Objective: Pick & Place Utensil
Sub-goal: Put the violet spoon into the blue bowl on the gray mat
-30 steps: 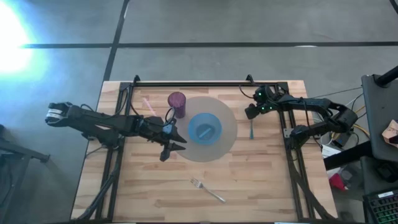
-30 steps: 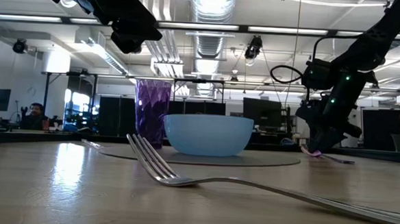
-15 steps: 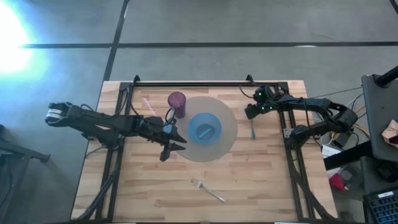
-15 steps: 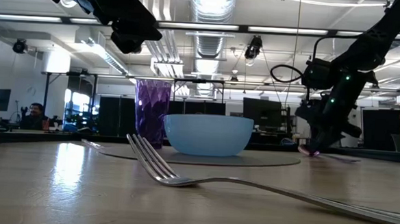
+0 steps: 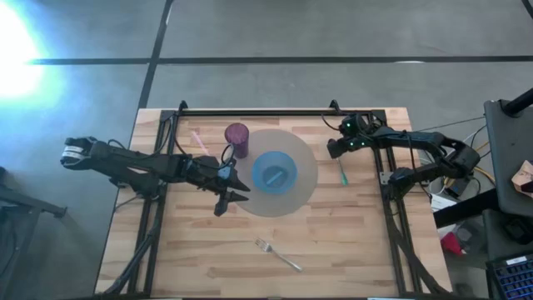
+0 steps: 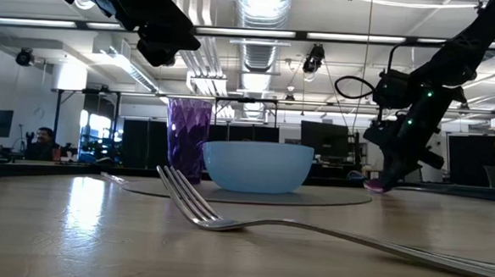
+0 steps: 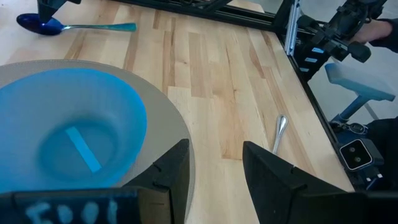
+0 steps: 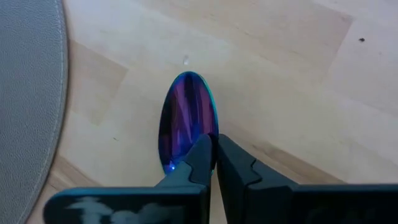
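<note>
A spoon (image 5: 340, 173) with a teal handle and a shiny purple-blue bowl (image 8: 186, 121) lies on the wood to the right of the grey round mat (image 5: 306, 185). My right gripper (image 5: 335, 152) stands over its bowl end, shut on it. A blue bowl (image 5: 274, 172) sits on the mat, with a purple cup (image 5: 237, 137) at the mat's far left edge. A silver fork (image 5: 277, 254) lies near the front edge. My left gripper (image 5: 229, 193) hangs open above the mat's left edge, holding nothing. My right gripper pinches the spoon between its two fingers (image 8: 200, 155) at the narrow end of the spoon's bowl (image 8: 179, 157), where the handle begins. The fingers come from above, pointing down, one on each side of the spoon. The gripper hides the handle; the spoon stays low at the table (image 6: 372, 186).
A thin pink utensil (image 5: 198, 140) lies left of the cup. Black frame rails (image 5: 258, 110) run along the table's far, left and right edges. Bare wood lies between the mat and the fork. The room behind holds desks and a seated person (image 6: 39, 140).
My right gripper has shut on the spoon's bowl end. The spoon has turned a little, its handle's free end swinging toward the table's right edge.
</note>
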